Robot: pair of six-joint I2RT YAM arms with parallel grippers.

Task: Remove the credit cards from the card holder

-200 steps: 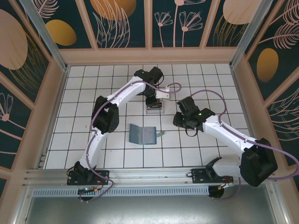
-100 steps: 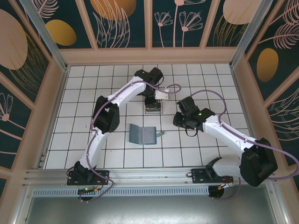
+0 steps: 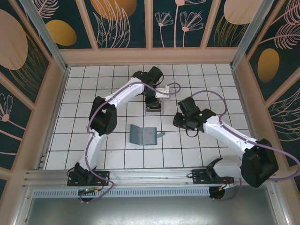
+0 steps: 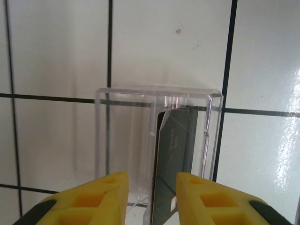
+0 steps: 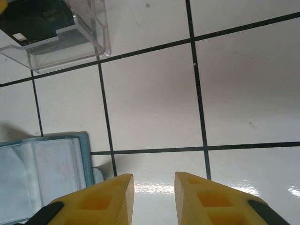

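- My left hand (image 4: 151, 182) hung over the clear plastic box (image 4: 157, 136), its two yellow fingers (image 4: 110, 190) parted and gripping nothing.
- One dark grey card (image 4: 172, 157) stood on its edge inside that box, tilted a little and close to the box's right wall (as my left wrist camera saw it). Its lower part sat in the gap between my fingers, nearer the right one; I could not tell whether it touched that finger.
- From above, the left hand (image 3: 153, 99) was at the far middle of the white tiled tabletop (image 3: 117, 154), with the box (image 3: 153, 109) directly below it.
- My right hand (image 5: 153, 180) was open too, with bare tile showing between its fingers. It hovered over the tabletop, holding nothing.
- In the top view the right hand (image 3: 181, 120) was to the right of the box and apart from it.
- The card holder (image 3: 143, 135) lay opened out on the tabletop, nearer to me than the box and between my two arms, touched by neither hand.
- My right wrist camera caught the holder's (image 5: 47, 164) grey-blue inside with its clear pockets at lower left, and the box (image 5: 70, 44) with the dark card (image 5: 37, 18) at upper left, the two well apart.
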